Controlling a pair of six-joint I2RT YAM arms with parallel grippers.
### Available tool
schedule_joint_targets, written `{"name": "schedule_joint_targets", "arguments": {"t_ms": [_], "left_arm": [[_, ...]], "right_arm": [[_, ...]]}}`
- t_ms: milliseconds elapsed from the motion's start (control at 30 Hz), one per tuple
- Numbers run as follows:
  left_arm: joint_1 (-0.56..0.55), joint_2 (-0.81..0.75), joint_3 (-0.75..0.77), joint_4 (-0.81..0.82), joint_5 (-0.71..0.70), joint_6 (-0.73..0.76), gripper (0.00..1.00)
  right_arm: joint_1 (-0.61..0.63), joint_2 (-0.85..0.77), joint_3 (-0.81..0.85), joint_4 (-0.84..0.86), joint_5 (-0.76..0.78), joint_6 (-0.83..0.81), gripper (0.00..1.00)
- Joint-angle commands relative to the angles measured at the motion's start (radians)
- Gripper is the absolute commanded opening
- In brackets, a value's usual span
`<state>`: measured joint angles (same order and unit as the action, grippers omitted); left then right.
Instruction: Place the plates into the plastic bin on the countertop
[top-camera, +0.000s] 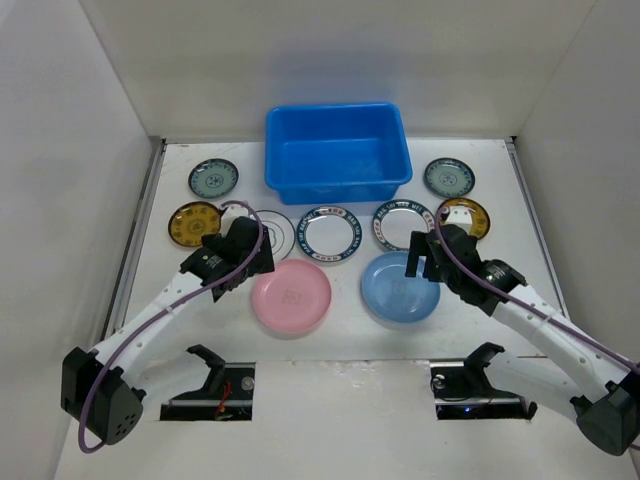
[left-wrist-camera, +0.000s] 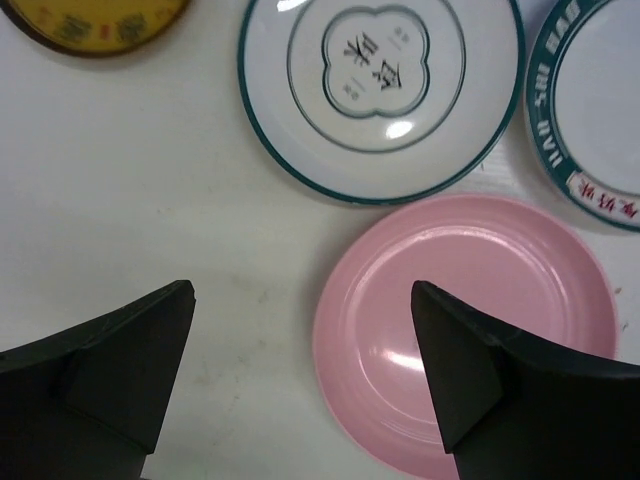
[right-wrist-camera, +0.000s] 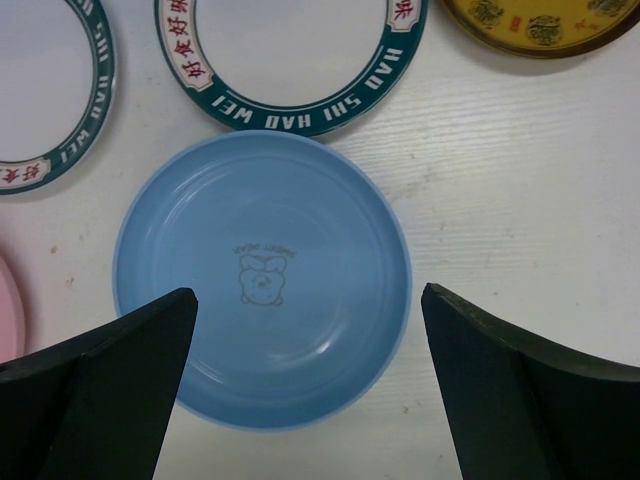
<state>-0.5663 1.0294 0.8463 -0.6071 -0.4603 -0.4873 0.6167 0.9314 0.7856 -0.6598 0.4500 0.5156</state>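
The blue plastic bin (top-camera: 337, 150) stands empty at the back middle of the white countertop (top-camera: 345, 340). In front of it lie the plates: teal ones (top-camera: 213, 179) (top-camera: 448, 177), yellow-brown ones (top-camera: 194, 223) (top-camera: 463, 217), white patterned ones (top-camera: 272, 233) (top-camera: 330, 233) (top-camera: 402, 224), a pink plate (top-camera: 291, 297) and a blue plate (top-camera: 400, 288). My left gripper (left-wrist-camera: 303, 300) is open and empty above the pink plate's (left-wrist-camera: 470, 330) left edge. My right gripper (right-wrist-camera: 310, 300) is open and empty above the blue plate (right-wrist-camera: 262, 280), its jaws spanning the plate's right part.
White walls close in the left, back and right sides. Two black fixtures (top-camera: 210, 385) (top-camera: 480, 385) sit at the near edge. In the left wrist view a green-rimmed white plate (left-wrist-camera: 380, 90) lies just beyond the pink one.
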Motion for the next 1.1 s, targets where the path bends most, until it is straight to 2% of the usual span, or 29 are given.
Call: {"name": "schedule_joint_targets", "arguments": {"t_ms": [0,267,433,933,967,1067], "left_arm": [[0.013,0.003,-0.047,0.033,0.110,-0.060,0.88],[-0.028,0.041,-0.131,0.009,0.184,-0.180,0.71],[-0.048,0.034,-0.211,0.030,0.216,-0.253,0.53],[-0.076,0.072,-0.346,0.113,0.216,-0.366,0.42],[-0.079,0.072,-0.346,0.113,0.216,-0.375,0.38],[-0.082,0.073,-0.352,0.113,0.216,-0.393,0.14]], "right_arm": [[0.016,0.006,0.017,0.065,-0.045,0.029,1.00],[0.025,0.017,0.021,0.066,-0.051,0.020,1.00],[0.036,0.014,0.021,0.077,-0.056,0.018,1.00],[0.057,0.003,0.009,0.089,-0.065,0.015,1.00],[0.057,0.000,0.006,0.089,-0.065,0.015,1.00],[0.057,-0.008,0.000,0.091,-0.063,0.014,1.00]]}}
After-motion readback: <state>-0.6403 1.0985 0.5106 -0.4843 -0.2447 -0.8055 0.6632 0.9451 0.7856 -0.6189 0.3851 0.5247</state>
